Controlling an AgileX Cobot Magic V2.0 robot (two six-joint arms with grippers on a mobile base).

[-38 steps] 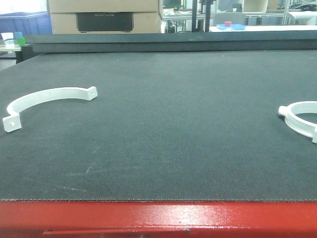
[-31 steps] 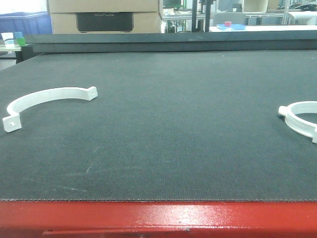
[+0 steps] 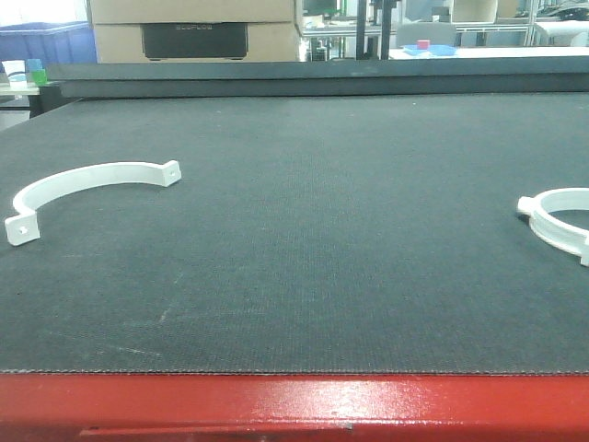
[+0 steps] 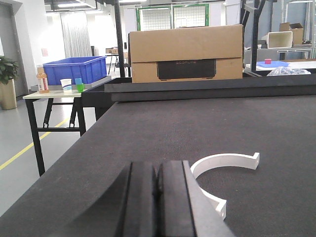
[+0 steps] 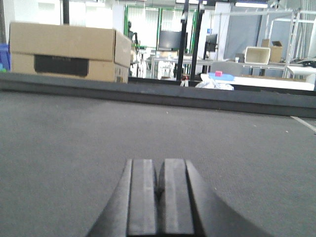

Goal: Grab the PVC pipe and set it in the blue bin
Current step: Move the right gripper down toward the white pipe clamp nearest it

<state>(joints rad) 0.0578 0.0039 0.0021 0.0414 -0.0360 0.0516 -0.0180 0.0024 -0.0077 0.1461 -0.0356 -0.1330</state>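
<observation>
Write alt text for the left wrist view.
The left gripper, jaws shut and empty, sits low over a dark mat, with a white half-ring pipe clamp ahead to its right. Beyond stand a cardboard box and a blue bin.

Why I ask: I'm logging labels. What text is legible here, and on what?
"ECOFLOW": faint, on the dark panel of the cardboard box.
Label on the orange bottle: too small to read.
Red wall sign: too blurred to read.

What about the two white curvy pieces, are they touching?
Apart. The front view shows the half-ring clamp at the left, the white ring at the right edge, and bare dark mat between them.
</observation>
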